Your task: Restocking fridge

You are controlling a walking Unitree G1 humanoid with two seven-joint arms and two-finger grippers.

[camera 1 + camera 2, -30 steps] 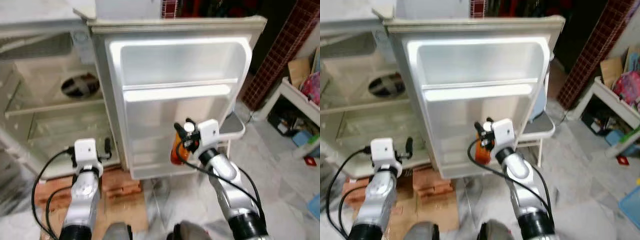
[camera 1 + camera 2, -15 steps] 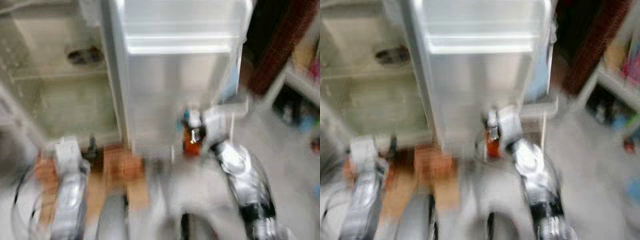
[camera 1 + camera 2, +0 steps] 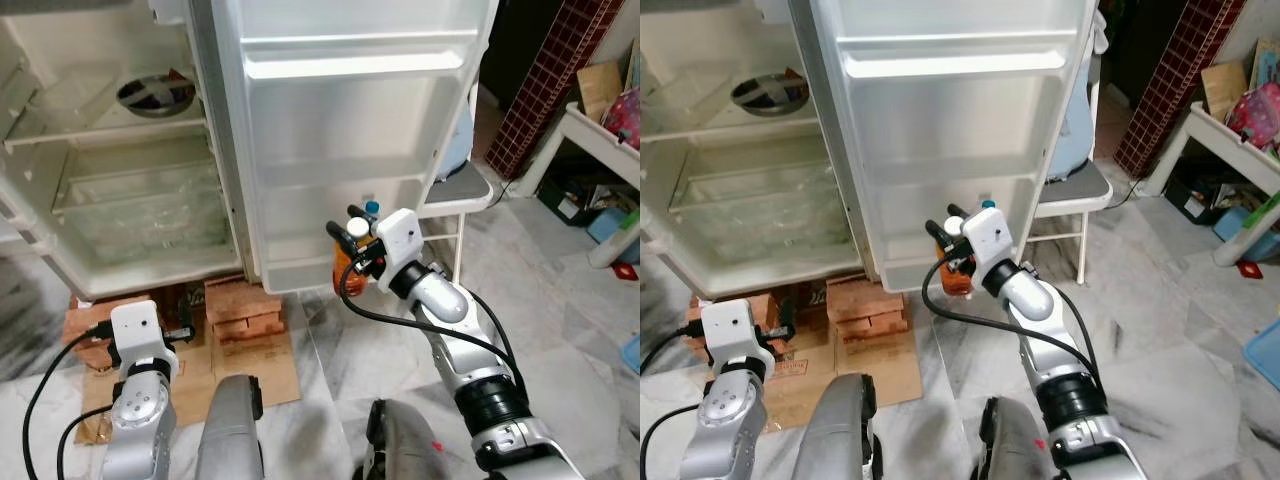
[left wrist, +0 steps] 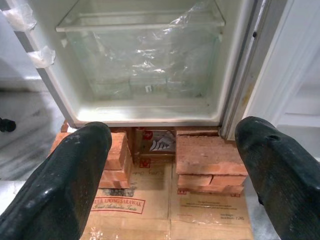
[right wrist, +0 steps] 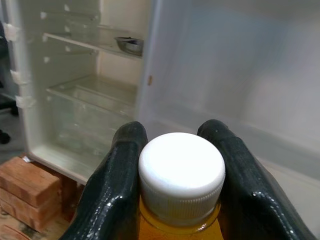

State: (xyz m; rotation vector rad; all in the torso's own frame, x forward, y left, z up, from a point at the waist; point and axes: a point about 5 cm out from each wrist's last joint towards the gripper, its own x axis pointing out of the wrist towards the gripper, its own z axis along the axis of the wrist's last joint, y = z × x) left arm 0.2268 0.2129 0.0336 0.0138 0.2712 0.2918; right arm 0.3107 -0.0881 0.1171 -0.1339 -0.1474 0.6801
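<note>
Jaws of right gripper (image 5: 175,165) clamp orange bottle (image 3: 344,277) — left gripper (image 4: 175,175) gapes over "Sarawak"-printed cardboard (image 4: 145,210).

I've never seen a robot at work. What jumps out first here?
The right gripper holds an orange bottle with a white cap, its jaws closed around the neck, low in front of the open fridge door. The fridge stands nearly bare on stacked bricks. The left gripper hangs idle, jaws wide apart.

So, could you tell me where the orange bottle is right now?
The orange bottle is held in the right gripper, low before the open fridge door.
</note>
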